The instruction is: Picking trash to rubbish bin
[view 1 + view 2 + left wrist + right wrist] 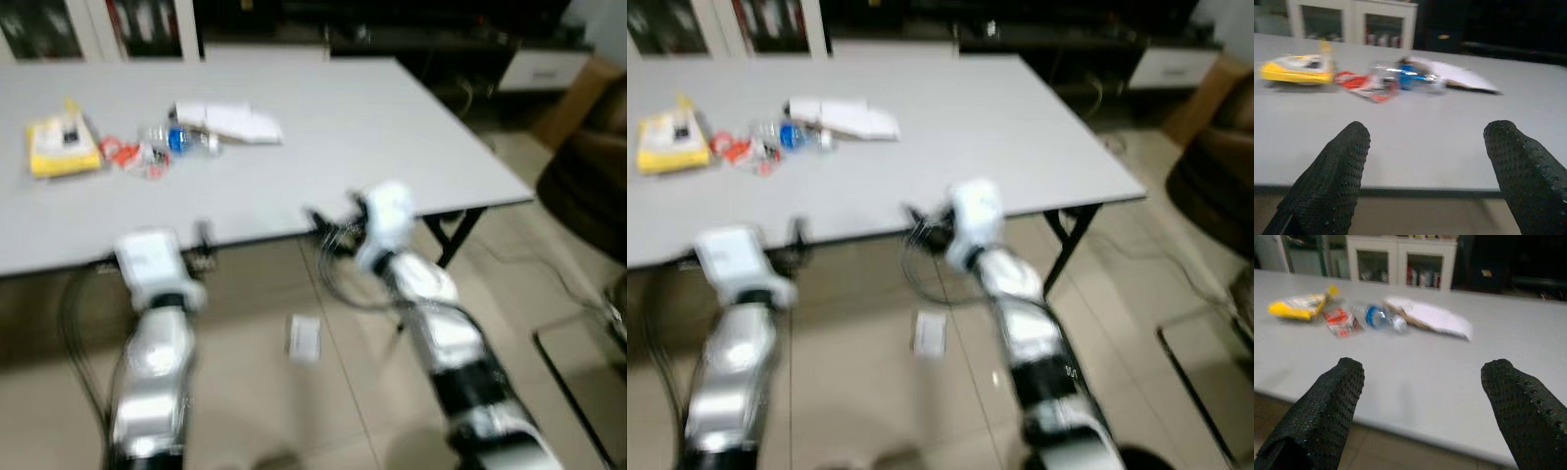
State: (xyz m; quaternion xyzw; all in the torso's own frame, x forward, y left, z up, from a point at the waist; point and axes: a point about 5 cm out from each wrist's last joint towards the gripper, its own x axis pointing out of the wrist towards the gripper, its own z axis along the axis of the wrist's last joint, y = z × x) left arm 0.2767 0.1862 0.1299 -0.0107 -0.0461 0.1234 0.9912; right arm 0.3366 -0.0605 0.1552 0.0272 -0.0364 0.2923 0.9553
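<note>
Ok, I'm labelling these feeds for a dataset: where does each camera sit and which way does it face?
Left eye, right eye: on the head, looking forward and down at the table, both silver arms, a paper scrap on the floor.
Left wrist: along the open left gripper over the table edge.
Right wrist: along the open right gripper.
All views share the yellow packet, plastic bottle and white paper.

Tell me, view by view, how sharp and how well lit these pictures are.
Left and right eye views: smeared by motion blur, evenly lit, the trash on the grey table soft. Left wrist view: yellow packet and plastic bottle streaked, background dark. Right wrist view: mildly blurred, dim room behind; black fingers soft in the foreground.
</note>
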